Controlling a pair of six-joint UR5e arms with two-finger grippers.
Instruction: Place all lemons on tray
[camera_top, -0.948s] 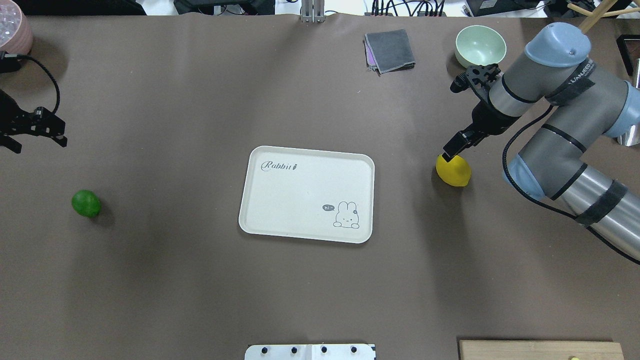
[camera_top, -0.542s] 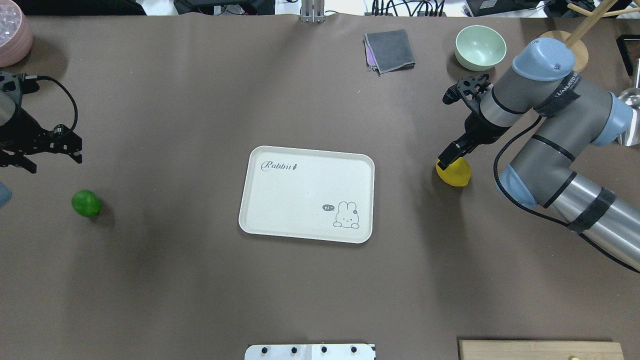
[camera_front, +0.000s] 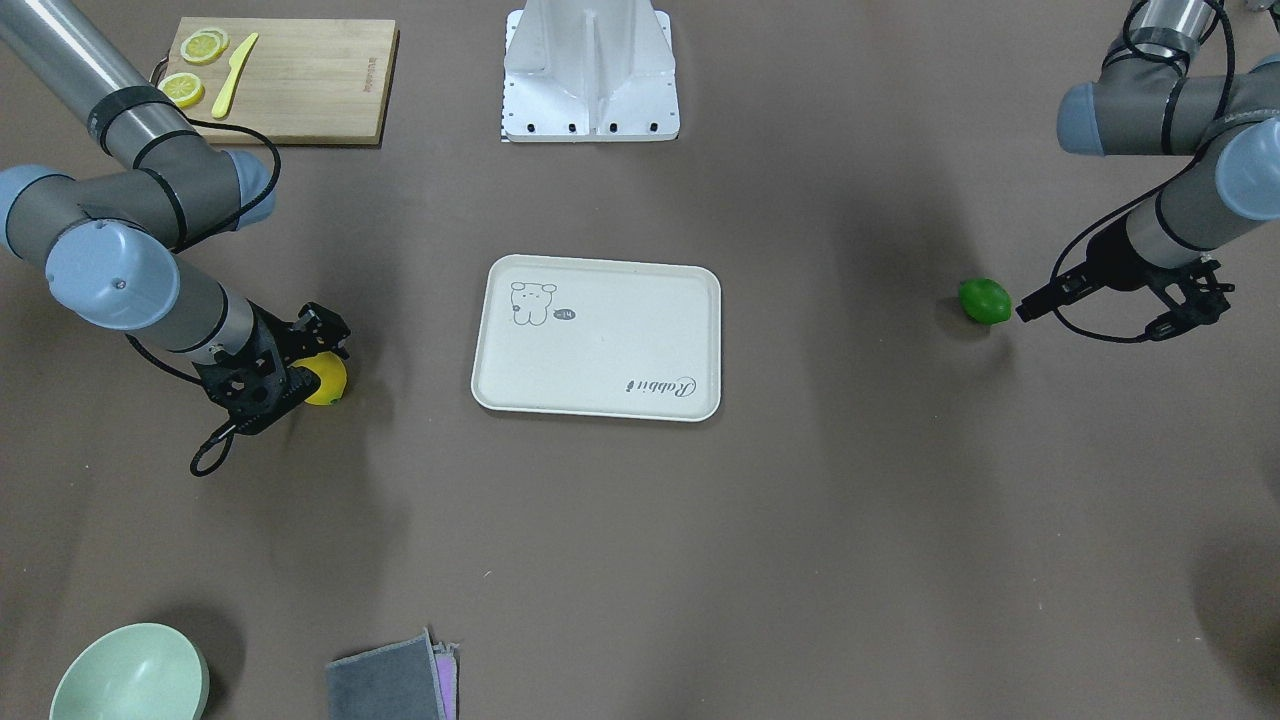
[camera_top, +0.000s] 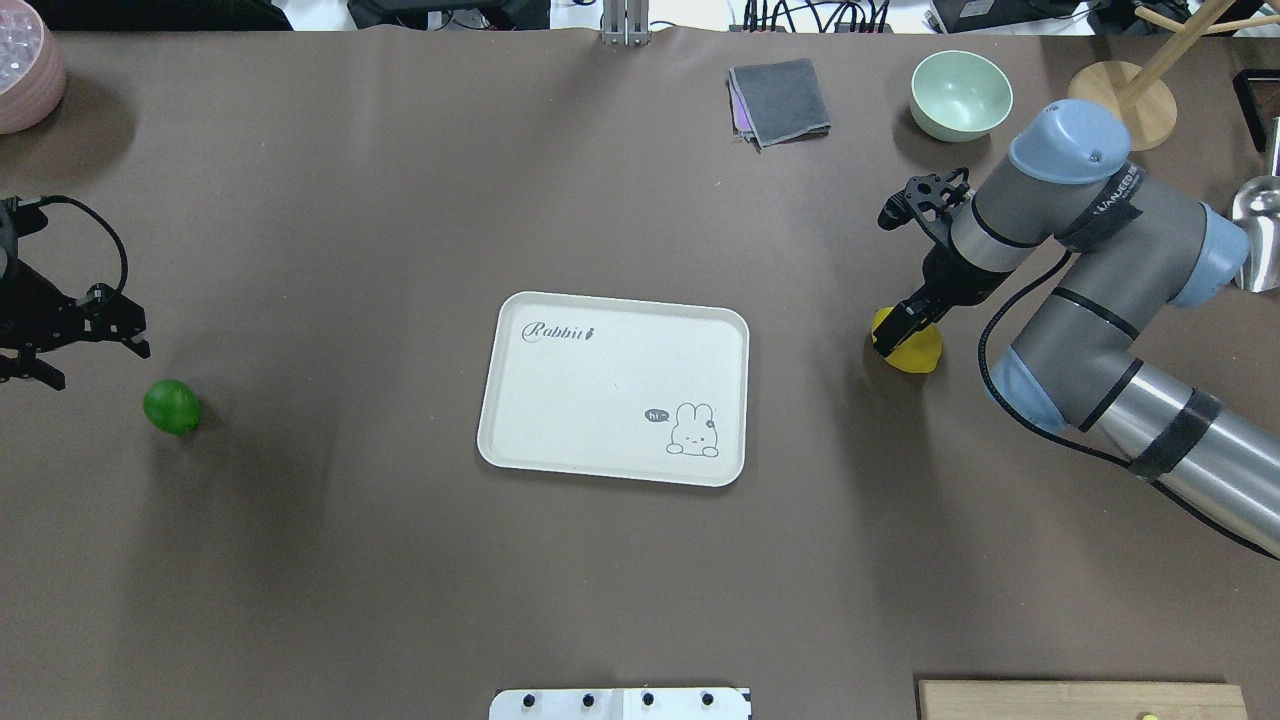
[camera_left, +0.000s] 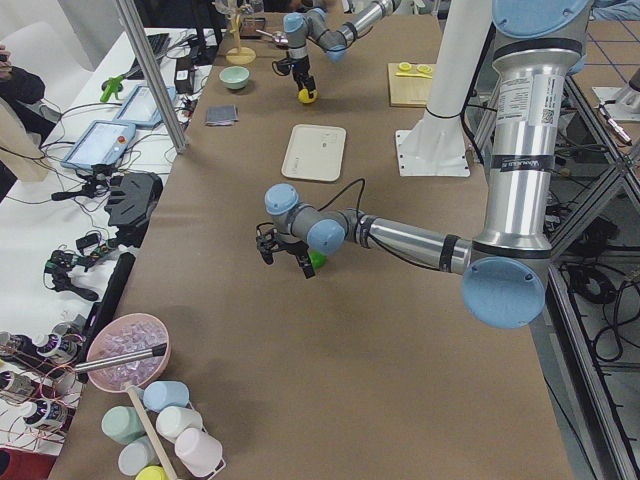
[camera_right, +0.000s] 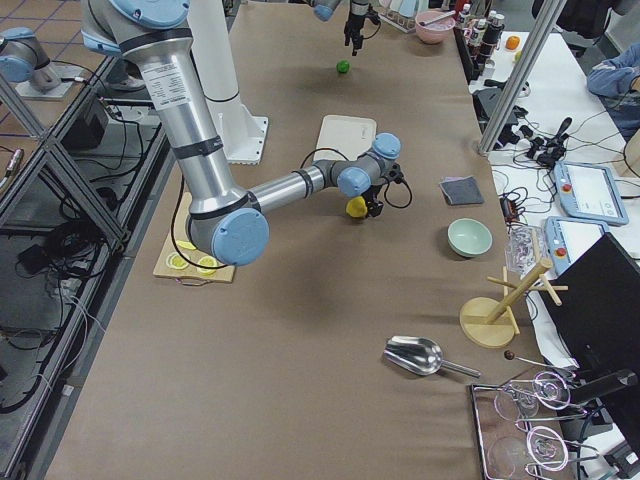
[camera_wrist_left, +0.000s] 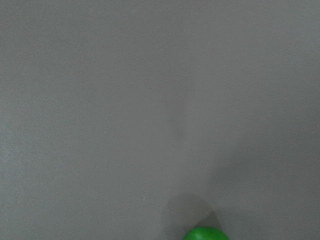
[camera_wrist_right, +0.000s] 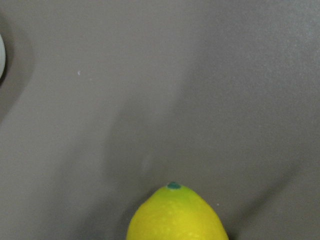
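The yellow lemon lies on the table right of the cream tray, which holds nothing. My right gripper is down at this lemon, jaws open on either side of it; the front view shows the gripper beside the lemon, and the right wrist view shows the lemon close below. The green lemon lies far left. My left gripper hovers open just behind and left of it. The lemon's top shows at the lower edge of the left wrist view.
A green bowl and a folded grey cloth sit at the back right. A wooden board with lemon slices and a yellow knife lies near the robot base. A pink bowl is back left.
My right gripper has come down from just above the yellow lemon to around it. My left gripper has moved nearer to the green lemon. Neither lemon has moved.
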